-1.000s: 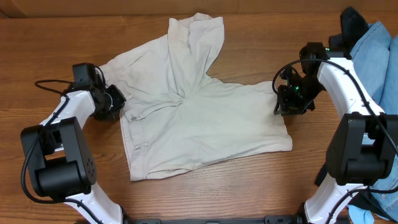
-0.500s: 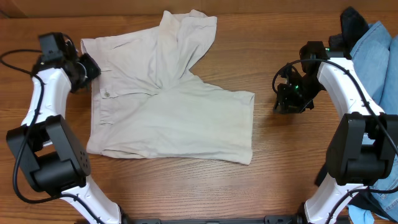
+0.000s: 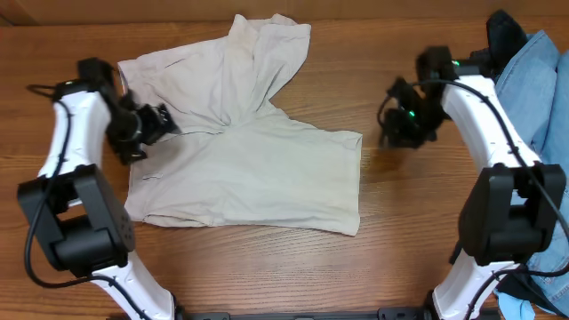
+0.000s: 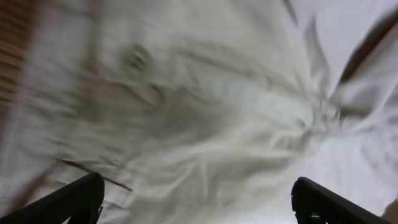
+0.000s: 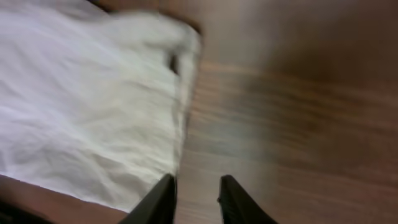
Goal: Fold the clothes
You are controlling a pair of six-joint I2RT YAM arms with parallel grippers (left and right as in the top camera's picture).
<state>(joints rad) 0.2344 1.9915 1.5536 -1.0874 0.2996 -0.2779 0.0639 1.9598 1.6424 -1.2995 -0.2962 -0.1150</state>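
The cream trousers (image 3: 258,173) lie flat on the wooden table (image 3: 400,231), a bit left of the middle; one leg points to the far edge, the other to the right; the left gripper (image 3: 149,124) is over the waist end, its fingers (image 4: 74,199) spread wide with nothing in them; the right gripper (image 3: 397,124) hangs over bare wood near the leg's end, its fingers (image 5: 155,199) a little apart, holding nothing.

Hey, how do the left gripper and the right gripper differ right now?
The left gripper stands wide open; the right gripper shows only a narrow gap. The left gripper is over the trousers; the right gripper is over bare table beside their edge. Neither holds anything.
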